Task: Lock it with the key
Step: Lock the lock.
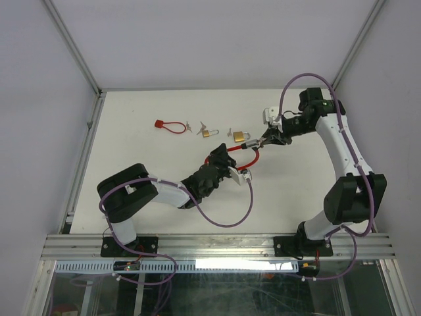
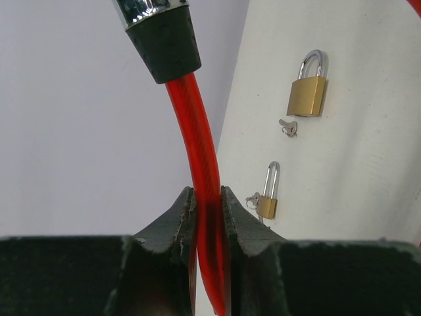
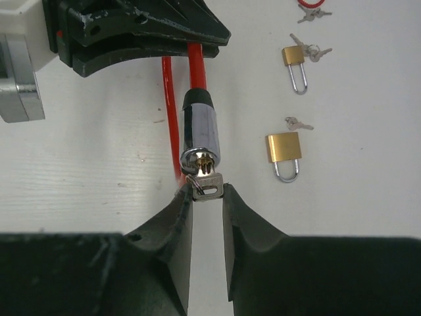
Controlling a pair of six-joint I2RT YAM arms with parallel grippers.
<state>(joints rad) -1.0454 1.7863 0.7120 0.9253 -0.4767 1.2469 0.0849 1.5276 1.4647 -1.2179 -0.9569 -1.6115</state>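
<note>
While the left gripper (image 2: 205, 197) is clamping the red plastic-sheathed cable (image 2: 197, 118), its jaws are standing nearly closed, with both pads pressing the sheath from either side. The cable is looping above the white table (image 1: 131, 145) near its middle and is ending in a black collar and a chrome lock cylinder (image 3: 199, 131). The right gripper (image 3: 205, 194) is facing the keyhole end of that cylinder. Its jaws are standing narrow, pinching the head of the small silver key (image 3: 207, 186) between the fingertips. The key is sitting at the keyhole; how far the blade is inserted cannot be told. Two brass padlocks (image 3: 284, 148) with loose keys beside them are lying on the table just beyond the cylinder. A second red cable lock (image 1: 170, 125) is lying farther left, well apart.
</note>
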